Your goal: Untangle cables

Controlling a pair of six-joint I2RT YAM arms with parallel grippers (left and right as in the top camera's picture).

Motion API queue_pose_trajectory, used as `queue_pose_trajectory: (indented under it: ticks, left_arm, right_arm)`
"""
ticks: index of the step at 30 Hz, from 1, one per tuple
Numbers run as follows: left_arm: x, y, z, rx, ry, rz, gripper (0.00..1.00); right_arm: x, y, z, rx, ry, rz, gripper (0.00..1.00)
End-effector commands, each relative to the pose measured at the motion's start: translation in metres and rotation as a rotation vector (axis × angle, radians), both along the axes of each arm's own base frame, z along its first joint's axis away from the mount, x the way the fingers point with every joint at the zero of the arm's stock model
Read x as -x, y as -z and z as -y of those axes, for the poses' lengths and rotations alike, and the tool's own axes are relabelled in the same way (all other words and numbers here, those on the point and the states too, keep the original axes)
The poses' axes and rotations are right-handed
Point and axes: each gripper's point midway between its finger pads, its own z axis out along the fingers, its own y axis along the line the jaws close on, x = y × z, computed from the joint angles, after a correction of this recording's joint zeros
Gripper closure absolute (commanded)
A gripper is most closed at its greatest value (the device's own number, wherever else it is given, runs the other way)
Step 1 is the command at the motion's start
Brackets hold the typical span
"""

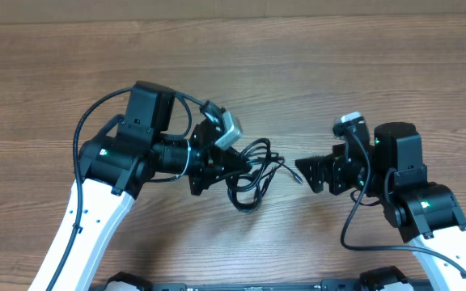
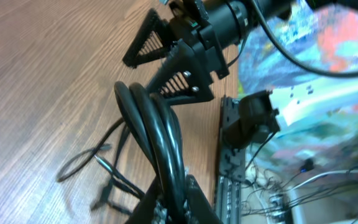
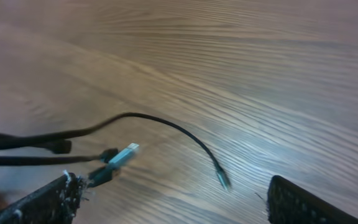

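The left arm comes in from the lower left, its wrist turned toward the middle. The left fingers [image 2: 197, 202] are clenched on the cables [image 1: 256, 174], whose thick loops rise straight out of the grip while thinner strands hang above the wooden surface [image 1: 338, 65]. The right arm enters from the lower right and points left at the bundle. The right fingers [image 3: 42, 202] are spread wide and released, just short of it, with a flat silvery plug [image 3: 124, 154] and a slim plug end [image 3: 222, 180] hanging before them.
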Motion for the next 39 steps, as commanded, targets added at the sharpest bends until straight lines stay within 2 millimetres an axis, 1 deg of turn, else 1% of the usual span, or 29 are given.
queue_pose_trajectory:
  ticks: [1,3,5,9,10,11,13,15,16,19,21,23,26,27,28,29,30,33,35,36,37,38,39]
  left_arm:
    - [0.012,0.005,-0.009,-0.055,0.140,0.241,0.96]
    - [0.009,0.017,-0.017,-0.137,0.119,0.236,0.96]
    - [0.008,0.025,-0.023,-0.191,0.104,0.226,0.96]
    - [0.009,0.029,-0.025,-0.212,0.101,0.220,0.96]
    - [0.010,0.028,-0.024,-0.204,0.106,0.218,0.96]
    - [0.018,0.025,-0.019,-0.174,0.148,0.222,0.96]
    - [0.033,0.020,-0.007,-0.128,0.231,0.250,0.96]
    - [0.044,0.017,0.005,-0.106,0.297,0.281,0.96]
    - [0.050,0.016,0.012,-0.096,0.331,0.303,0.96]
    - [0.055,0.014,0.020,-0.080,0.363,0.332,0.96]
    - [0.054,0.012,0.022,-0.075,0.363,0.345,0.96]
    - [0.051,0.010,0.024,-0.068,0.352,0.350,0.96]
    - [0.043,0.005,0.029,-0.052,0.306,0.333,0.96]
    - [0.042,0.001,0.031,-0.034,0.300,0.327,0.96]
    - [0.044,-0.003,0.033,-0.008,0.310,0.328,0.96]
    - [0.044,-0.003,0.033,-0.008,0.310,0.328,0.96]
    - [0.044,-0.003,0.033,-0.009,0.310,0.329,0.96]
    - [0.043,0.000,0.032,-0.023,0.304,0.325,0.96]
    - [0.037,0.006,0.029,-0.072,0.254,0.291,0.95]
    - [0.034,0.008,0.028,-0.091,0.219,0.260,0.72]
    - [0.031,0.009,0.027,-0.105,0.176,0.214,0.29]
    - [0.028,0.008,0.028,-0.106,0.139,0.174,0.00]
    - [0.025,0.005,0.028,-0.099,0.109,0.146,0.00]
  right_arm:
    - [0.009,-0.013,-0.017,-0.030,-0.175,0.091,0.07]
    - [0.014,-0.020,-0.027,-0.054,-0.269,0.138,0.07]
    - [0.021,-0.030,-0.039,-0.093,-0.375,0.199,0.07]
    - [0.042,-0.056,-0.061,-0.209,-0.599,0.341,0.06]
    - [0.046,-0.067,-0.066,-0.255,-0.643,0.376,0.06]
    - [0.054,-0.084,-0.073,-0.326,-0.718,0.442,0.06]
    - [0.056,-0.093,-0.076,-0.352,-0.753,0.486,0.06]
    - [0.056,-0.096,-0.076,-0.354,-0.760,0.504,0.07]
    - [0.057,-0.096,-0.076,-0.356,-0.762,0.502,0.09]
    - [0.057,-0.095,-0.076,-0.357,-0.760,0.496,0.13]
    - [0.058,-0.093,-0.076,-0.360,-0.758,0.479,0.16]
    - [0.060,-0.091,-0.076,-0.363,-0.754,0.458,0.21]
    - [0.061,-0.091,-0.076,-0.368,-0.756,0.453,0.24]
    - [0.061,-0.091,-0.076,-0.370,-0.759,0.453,0.33]
    - [0.062,-0.091,-0.076,-0.370,-0.759,0.453,0.59]
    - [0.062,-0.091,-0.076,-0.370,-0.760,0.453,0.80]
    - [0.062,-0.091,-0.076,-0.370,-0.759,0.453,0.96]
    - [0.061,-0.091,-0.076,-0.372,-0.757,0.450,0.96]
    - [0.061,-0.091,-0.076,-0.377,-0.752,0.439,0.96]
    - [0.061,-0.091,-0.076,-0.385,-0.741,0.422,0.96]
    - [0.059,-0.091,-0.075,-0.389,-0.726,0.408,0.96]
    - [0.056,-0.090,-0.074,-0.384,-0.698,0.390,0.96]
    - [0.052,-0.088,-0.073,-0.376,-0.670,0.373,0.96]
